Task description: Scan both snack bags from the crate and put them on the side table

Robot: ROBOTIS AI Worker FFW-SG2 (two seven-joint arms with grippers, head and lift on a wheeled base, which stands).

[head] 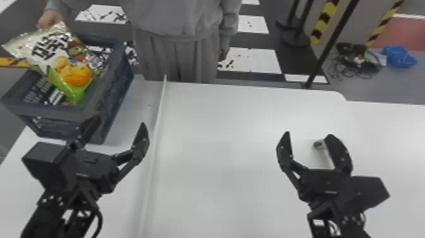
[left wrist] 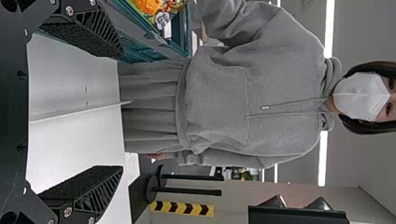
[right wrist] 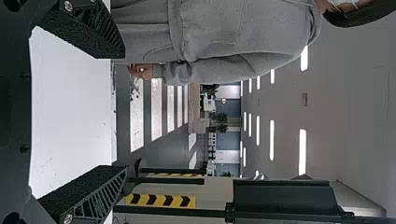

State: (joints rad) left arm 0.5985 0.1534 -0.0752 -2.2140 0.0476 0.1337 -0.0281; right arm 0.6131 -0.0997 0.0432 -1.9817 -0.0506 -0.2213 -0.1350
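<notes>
Viewing the work area from its largest item down: a white table [head: 237,190], with a thin raised strip [head: 160,107] running from its far edge toward the near edge, left of the middle.

A person in grey [head: 177,19] stands beyond the far edge, near the far left corner.

Dark blue-grey crate [head: 117,91], open at the top, at the far left corner of the table.

Snack bag [head: 63,63], pale above, green below, with orange artwork: tilted, its lower end in the crate, its upper end above the rim. Dark printed packaging [head: 41,90] lies lower in the crate; number of pieces cannot be told.

Left gripper [head: 120,121]: above the left part of the table, by the crate's near side; contact with the crate cannot be told. Its fingers are spread wide, nothing between them.

Right gripper [head: 309,134]: above the right part of the table, well apart from the crate. Fingers likewise wide apart, empty.

The person's hand [head: 50,19] is at the bag's upper edge; exact grip unclear.

Smallest item noted: a small pale object [head: 319,144] with a dark round end, on the right part of the table, partly hidden by the right gripper; type cannot be told.
</notes>
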